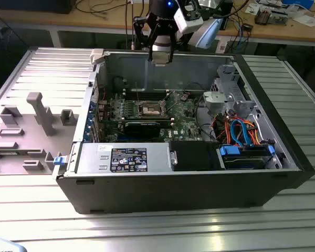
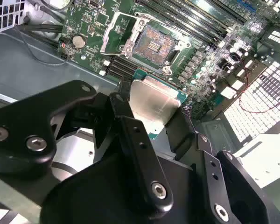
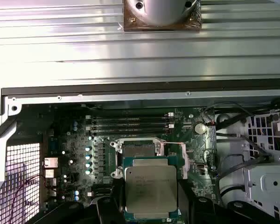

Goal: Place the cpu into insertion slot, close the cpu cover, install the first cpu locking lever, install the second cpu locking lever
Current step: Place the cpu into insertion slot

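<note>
1. Tool (image 1: 161, 56) position: it hangs over the far wall of the open computer case (image 1: 199, 186), well above the motherboard (image 1: 186, 113).
2. Tool state: it is closed on the cpu (image 2: 156, 100). The black fingers (image 2: 135, 140) clamp two opposite edges of the chip, and its dull silver lid faces both wrist cameras.
3. Location of the cpu: it is held in the air, clear of the board and not seated. In the first wrist view the cpu (image 3: 150, 189) overlaps the near edge of the socket in the picture. A thin green border shows around the lid.
4. The insertion slot (image 2: 155, 44) sits on the green board. Its dark centre is uncovered inside a silver metal rim.
5. The cpu cover (image 2: 109, 33) is raised and tilted up along one side of the slot. Green board shows through its square window.
6. Locking levers: their positions cannot be told.
7. Surroundings inside the case: the memory slots (image 3: 130, 122) run just beside the socket. A long black card (image 1: 142, 126) lies nearer the exterior camera, then a labelled power supply (image 1: 123, 157). Blue and orange cables (image 1: 241, 131) sit toward the exterior view's right.
8. The case rests on a ribbed metal desk (image 1: 147, 231). A grey fixture tray (image 1: 26, 131) lies on it at the exterior view's left.
</note>
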Available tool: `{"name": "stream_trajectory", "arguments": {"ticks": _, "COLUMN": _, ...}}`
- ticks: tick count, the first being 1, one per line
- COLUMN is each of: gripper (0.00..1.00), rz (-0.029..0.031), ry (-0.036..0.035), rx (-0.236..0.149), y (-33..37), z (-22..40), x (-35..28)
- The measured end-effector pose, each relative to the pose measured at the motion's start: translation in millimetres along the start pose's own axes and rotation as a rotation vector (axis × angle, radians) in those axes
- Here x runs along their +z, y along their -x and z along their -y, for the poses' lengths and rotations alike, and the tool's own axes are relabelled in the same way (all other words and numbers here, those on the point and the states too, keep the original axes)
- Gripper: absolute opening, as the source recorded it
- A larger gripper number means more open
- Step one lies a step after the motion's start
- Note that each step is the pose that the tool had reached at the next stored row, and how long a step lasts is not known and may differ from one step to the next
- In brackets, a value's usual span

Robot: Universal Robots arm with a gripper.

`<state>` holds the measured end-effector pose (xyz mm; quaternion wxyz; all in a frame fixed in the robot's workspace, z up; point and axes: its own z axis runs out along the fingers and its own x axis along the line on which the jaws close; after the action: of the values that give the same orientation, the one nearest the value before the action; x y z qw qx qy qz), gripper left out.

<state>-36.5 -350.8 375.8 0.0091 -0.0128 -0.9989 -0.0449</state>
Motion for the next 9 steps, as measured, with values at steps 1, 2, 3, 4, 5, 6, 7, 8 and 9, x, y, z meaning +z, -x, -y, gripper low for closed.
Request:
{"name": "stream_trajectory", "arguments": {"ticks": 1, "gripper": 0.55, "rz": 0.0, "ry": -0.0001, "rx": 0.0, "y": 0.0, "z": 0.0, "x": 0.0}}
{"name": "stream_trajectory", "arguments": {"ticks": 2, "gripper": 0.55, "rz": -0.0001, "ry": -0.0002, "rx": 0.0, "y": 0.0, "z": 0.0, "x": 0.0}}
{"name": "stream_trajectory", "arguments": {"ticks": 3, "gripper": 0.55, "rz": -0.0001, "ry": -0.0002, "rx": 0.0, "y": 0.0, "z": 0.0, "x": 0.0}}
{"name": "stream_trajectory", "arguments": {"ticks": 4, "gripper": 0.55, "rz": -0.0001, "ry": -0.0002, "rx": 0.0, "y": 0.0, "z": 0.0, "x": 0.1}}
{"name": "stream_trajectory", "arguments": {"ticks": 5, "gripper": 0.55, "rz": -0.0001, "ry": -0.0002, "rx": 0.0, "y": 0.0, "z": 0.0, "x": 0.4}}
{"name": "stream_trajectory", "arguments": {"ticks": 6, "gripper": 0.55, "rz": 0.0, "ry": -0.0001, "rx": 0.0, "y": 0.0, "z": 0.1, "x": 0.8}}
{"name": "stream_trajectory", "arguments": {"ticks": 7, "gripper": 0.55, "rz": 0.0, "ry": -0.0001, "rx": 0.0, "y": 0.0, "z": 0.1, "x": 1.1}}
{"name": "stream_trajectory", "arguments": {"ticks": 8, "gripper": 0.55, "rz": 0.0, "ry": 0.0, "rx": 0.0, "y": 0.0, "z": 0.1, "x": 1.4}}
{"name": "stream_trajectory", "arguments": {"ticks": 9, "gripper": 0.55, "rz": 0.0, "ry": -0.0001, "rx": 0.0, "y": 0.0, "z": 0.1, "x": 1.4}}
